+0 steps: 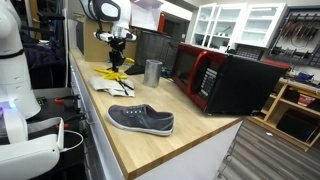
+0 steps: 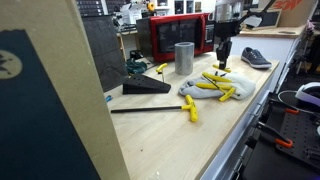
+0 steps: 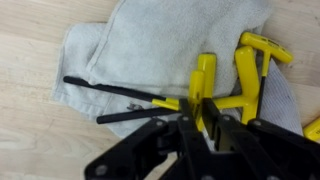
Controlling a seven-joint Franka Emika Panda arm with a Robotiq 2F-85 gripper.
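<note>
Several yellow-handled T-shaped keys [image 3: 250, 70] with black shafts lie on a grey cloth [image 3: 150, 40] on the wooden counter. In the wrist view my gripper [image 3: 203, 108] is shut on the yellow handle [image 3: 204, 72] of another, a black finger pressing each side. Both exterior views show the gripper [image 1: 119, 62] [image 2: 221, 64] pointing straight down over the pile of yellow tools [image 1: 114, 73] [image 2: 215, 85] on the cloth [image 1: 108, 84] [image 2: 200, 95]. The gripped key is off the cloth.
A metal cup [image 1: 152, 71] [image 2: 184, 58] stands beside the cloth, with a red-and-black microwave [image 1: 225, 80] [image 2: 180, 32] behind it. A grey shoe [image 1: 140, 120] [image 2: 255, 58] lies further along the counter. Two more yellow-handled keys [image 2: 190, 108] and a black wedge [image 2: 145, 87] lie apart from the pile.
</note>
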